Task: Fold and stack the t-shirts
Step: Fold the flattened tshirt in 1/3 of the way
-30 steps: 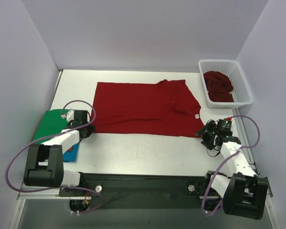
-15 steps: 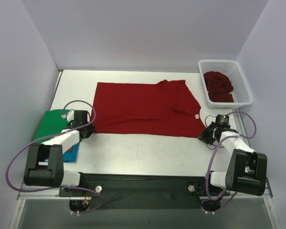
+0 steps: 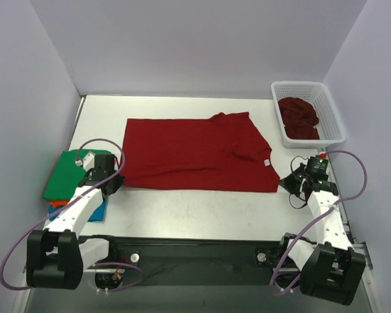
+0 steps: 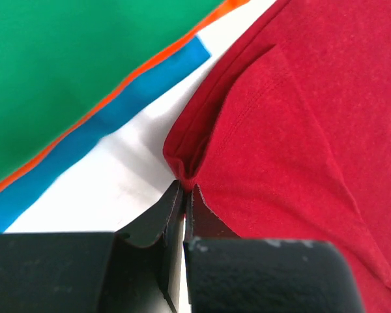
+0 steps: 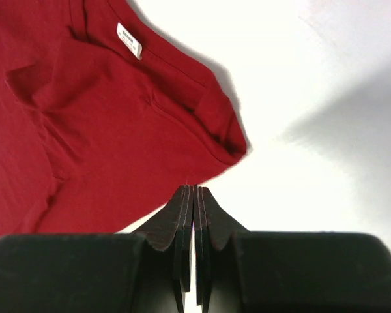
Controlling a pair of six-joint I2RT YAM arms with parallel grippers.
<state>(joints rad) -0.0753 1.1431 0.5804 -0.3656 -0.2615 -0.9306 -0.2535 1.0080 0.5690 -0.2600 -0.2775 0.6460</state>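
A dark red t-shirt (image 3: pixel 195 153) lies spread flat in the middle of the table, its white neck label (image 3: pixel 267 162) toward the right. My left gripper (image 3: pixel 113 183) is shut on the shirt's near-left corner, and the cloth (image 4: pixel 260 130) bunches into the fingertips (image 4: pixel 184 189). My right gripper (image 3: pixel 289 184) sits at the near-right hem beside the sleeve (image 5: pixel 225 134). Its jaws are pressed together (image 5: pixel 194 190) with the tips right at the hem's edge, and no cloth shows between them. Folded green (image 3: pixel 68 171), orange (image 4: pixel 150 65) and blue (image 4: pixel 117 111) t-shirts are stacked at the left.
A white mesh basket (image 3: pixel 332 124) at the back right holds a crumpled dark red t-shirt (image 3: pixel 298 116). Grey walls enclose the table on three sides. Bare white table (image 3: pixel 195 212) runs along the near side, in front of the spread shirt.
The right gripper has closed and shifted slightly right. The left gripper, now shut on the corner, moved left and nearer, dragging the red shirt a little leftward.
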